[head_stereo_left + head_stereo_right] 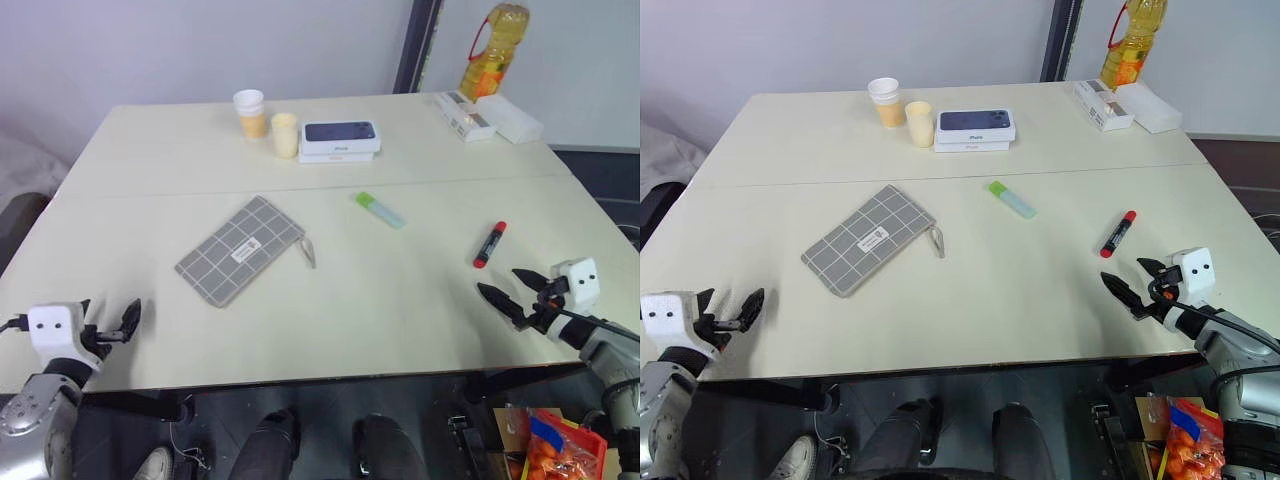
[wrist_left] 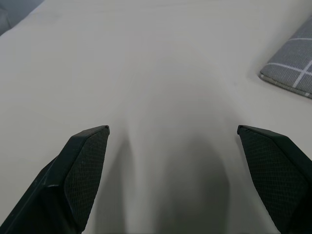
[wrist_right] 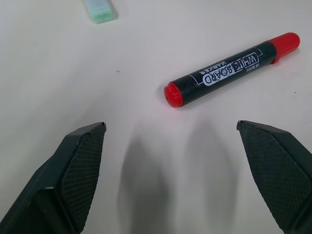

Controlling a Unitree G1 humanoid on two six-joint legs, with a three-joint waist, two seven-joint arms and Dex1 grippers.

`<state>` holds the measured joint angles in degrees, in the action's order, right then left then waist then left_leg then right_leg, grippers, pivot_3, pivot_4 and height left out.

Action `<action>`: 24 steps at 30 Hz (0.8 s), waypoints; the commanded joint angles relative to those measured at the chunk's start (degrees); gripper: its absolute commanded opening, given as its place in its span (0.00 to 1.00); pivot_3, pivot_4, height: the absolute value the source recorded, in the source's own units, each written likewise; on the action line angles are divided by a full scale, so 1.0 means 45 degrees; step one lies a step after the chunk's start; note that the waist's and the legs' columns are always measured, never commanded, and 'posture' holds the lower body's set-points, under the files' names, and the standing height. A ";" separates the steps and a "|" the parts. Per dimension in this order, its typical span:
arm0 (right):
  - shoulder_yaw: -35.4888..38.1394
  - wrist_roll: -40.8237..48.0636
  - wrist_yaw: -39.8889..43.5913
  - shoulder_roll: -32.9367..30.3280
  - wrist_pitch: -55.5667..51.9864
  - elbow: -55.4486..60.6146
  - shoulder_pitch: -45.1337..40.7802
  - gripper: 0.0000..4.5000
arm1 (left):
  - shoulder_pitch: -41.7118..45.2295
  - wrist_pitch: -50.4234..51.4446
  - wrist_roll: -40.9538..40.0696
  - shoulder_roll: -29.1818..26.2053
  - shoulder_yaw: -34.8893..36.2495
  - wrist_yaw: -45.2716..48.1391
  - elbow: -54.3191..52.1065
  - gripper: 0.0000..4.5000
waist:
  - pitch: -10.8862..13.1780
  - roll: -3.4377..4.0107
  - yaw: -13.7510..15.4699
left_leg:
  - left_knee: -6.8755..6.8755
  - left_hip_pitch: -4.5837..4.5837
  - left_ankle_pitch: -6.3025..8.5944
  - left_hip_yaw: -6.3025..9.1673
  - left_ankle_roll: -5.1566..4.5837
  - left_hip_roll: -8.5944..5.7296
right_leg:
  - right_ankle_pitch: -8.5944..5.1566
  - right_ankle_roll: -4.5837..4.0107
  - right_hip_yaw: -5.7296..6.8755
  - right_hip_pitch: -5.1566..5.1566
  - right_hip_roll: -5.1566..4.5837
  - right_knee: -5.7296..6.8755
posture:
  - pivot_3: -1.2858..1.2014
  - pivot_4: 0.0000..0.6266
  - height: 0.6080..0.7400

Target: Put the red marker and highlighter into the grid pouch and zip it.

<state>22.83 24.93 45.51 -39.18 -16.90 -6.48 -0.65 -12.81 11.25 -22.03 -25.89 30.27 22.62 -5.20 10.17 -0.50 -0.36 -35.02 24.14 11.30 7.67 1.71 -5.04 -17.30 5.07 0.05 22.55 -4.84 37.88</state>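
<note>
A: Both claws wide and empty. Right claw (image 1: 512, 291) sits near the red marker (image 1: 490, 243) by the counter's right edge; highlighter (image 1: 379, 210) and grid pouch (image 1: 240, 249) mid-counter.

B: Left claw (image 1: 127, 321) is far from the marker. That marker looks round, so a sloppy pinch could roll it off the edge.

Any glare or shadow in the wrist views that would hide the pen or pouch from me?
Right wrist view: red marker lies evenly lit, its white lettering readable, with soft shadows of the open right gripper on the table short of it. Left wrist view: a similar soft shadow under the open left gripper; the grid pouch corner stays clear.
</note>
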 commanded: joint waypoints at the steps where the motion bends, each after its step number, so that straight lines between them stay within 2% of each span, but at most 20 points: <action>1: 0.0041 0.0030 0.0012 0.0022 0.0271 0.0175 -0.0223 0.99 | 0.0021 -0.0022 -0.0145 -0.0058 0.0166 -0.0041 -0.0559 1.00 | 0.0000 0.0000 -0.0001 | -0.0001 0.0000 0.0000 0.0000 0.0000 0.0000 | 0.0000 0.0000 0.0000 -0.0001 -0.0001 0.0000 | 0.52 0.24 1.00; 7: -0.0178 0.0138 -0.0016 0.0092 0.0191 0.0505 -0.0497 0.99 | 0.0215 0.0006 -0.0259 0.0007 0.0194 -0.0046 -0.0557 1.00 | 0.0000 0.0000 -0.0004 | -0.0001 0.0000 0.0000 -0.0001 0.0000 0.0000 | 0.0000 0.0000 0.0000 -0.0001 0.0000 0.0000 | 0.52 0.24 1.00; 13: -0.0831 0.0716 0.0055 0.0301 -0.0587 0.2146 -0.0841 0.99 | 0.0567 -0.0454 -0.0123 0.0330 0.0046 -0.0199 -0.0438 1.00 | 0.0000 0.0000 -0.0025 | -0.0002 0.0000 0.0000 -0.0001 0.0000 0.0000 | 0.0001 0.0002 -0.0001 0.0000 0.0001 0.0000 | 0.52 0.24 1.00; 17: -0.2157 0.1122 -0.0191 0.1003 -0.1490 0.3827 -0.1644 0.99 | 0.0530 -0.0857 -0.0123 0.0731 -0.0061 -0.0331 -0.0584 1.00 | 0.0000 0.0000 -0.0068 | -0.0001 0.0001 0.0000 -0.0001 0.0000 0.0001 | 0.0003 0.0003 -0.0003 0.0006 0.0003 0.0000 | 0.52 0.24 1.00; 22: -0.4692 0.0798 -0.1096 0.2914 -0.2311 0.5041 -0.3425 0.99 | 0.0349 -0.1239 -0.0037 0.0843 -0.0269 -0.0139 -0.0624 1.00 | 0.0000 0.0000 -0.0056 | 0.0001 0.0003 0.0000 0.0004 0.0000 0.0008 | 0.0003 0.0002 -0.0002 0.0014 0.0011 0.0002 | 0.52 0.24 1.00; 23: -0.5152 0.0520 -0.1226 0.3161 -0.2394 0.5026 -0.3732 0.88 | 0.0351 -0.1293 -0.0018 0.0788 -0.0302 -0.0098 -0.0602 1.00 | 0.0000 0.0001 -0.0050 | 0.0001 0.0005 0.0000 0.0005 0.0000 0.0007 | 0.0002 0.0001 -0.0002 0.0016 0.0011 0.0001 | 0.52 0.24 1.00; 24: -0.5738 0.0069 -0.1358 0.3377 -0.2418 0.4868 -0.4101 0.82 | 0.0341 -0.1327 -0.0004 0.0747 -0.0326 -0.0082 -0.0588 1.00 | 0.0000 0.0000 -0.0034 | 0.0001 0.0007 0.0000 0.0004 0.0000 0.0006 | 0.0003 0.0001 -0.0002 0.0018 0.0010 0.0001 | 0.52 0.24 1.00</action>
<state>-0.92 27.13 40.49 -24.41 -27.62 13.82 -17.48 -11.04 6.79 -22.59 -21.78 28.28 22.03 -5.97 10.17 -0.50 -0.51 -35.01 24.18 11.30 7.70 1.71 -5.02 -17.29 5.08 0.04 22.63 -4.79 37.88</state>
